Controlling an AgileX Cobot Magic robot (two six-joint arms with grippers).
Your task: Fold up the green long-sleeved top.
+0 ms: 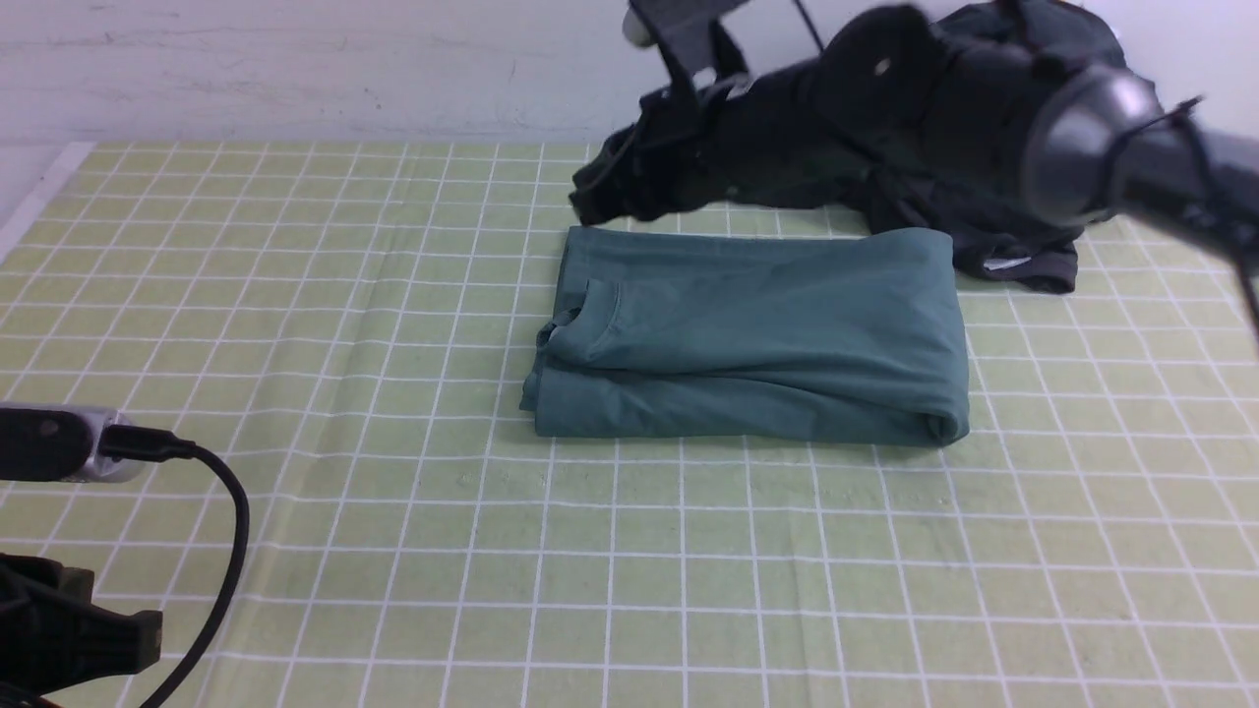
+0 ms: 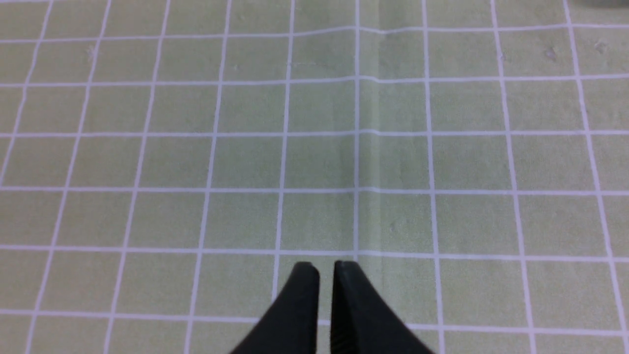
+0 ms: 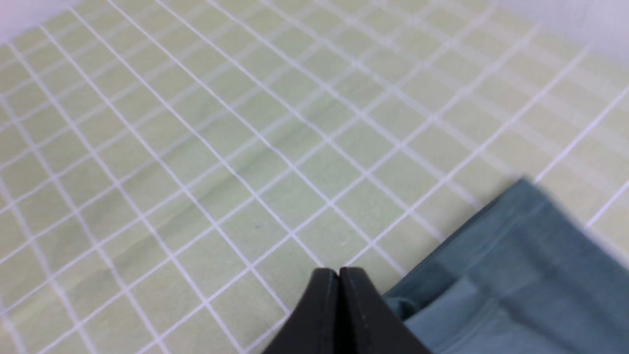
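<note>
Centrally in the front view, the green long-sleeved top (image 1: 757, 334) is laid folded into a rectangle on the gridded tabletop (image 1: 344, 442), with dark garments (image 1: 1013, 246) heaped just behind it. In the left wrist view, the left gripper (image 2: 326, 268) is shown with fingers (image 2: 300, 305) almost closed and nothing held. In the right wrist view, the right gripper (image 3: 338, 271) is shown closed and empty beside the top (image 3: 516, 275).

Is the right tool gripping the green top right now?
No: the right tool is shut on nothing, over the checked mat beside the green top.
</note>
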